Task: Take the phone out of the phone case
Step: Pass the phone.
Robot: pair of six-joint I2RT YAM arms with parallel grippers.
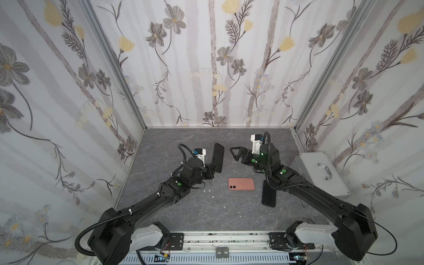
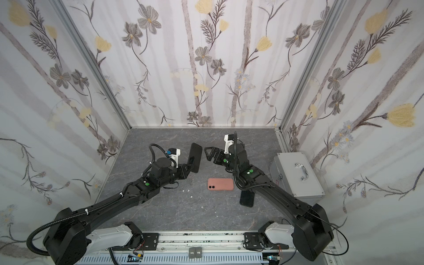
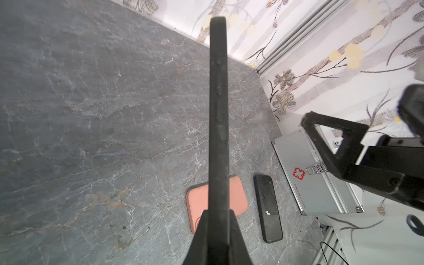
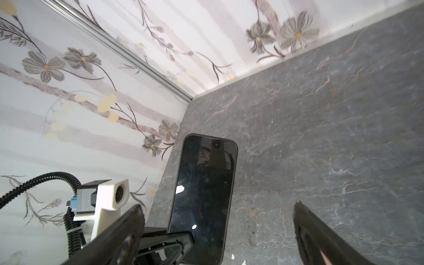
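Left gripper (image 1: 212, 171) clamped on lower end of black cased phone (image 1: 218, 157), held upright above table (image 1: 160, 149), right gripper (image 4: 218, 229) jaws fully spread, empty, facing phone screen, just beside it.

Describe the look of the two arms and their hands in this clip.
Both arms, left arm and right arm, are matte black with white base links, green round stickers and black ribbed cable conduit. Each wrist carries a white camera mount. The left hand and right hand have black, open-framed triangular fingers.
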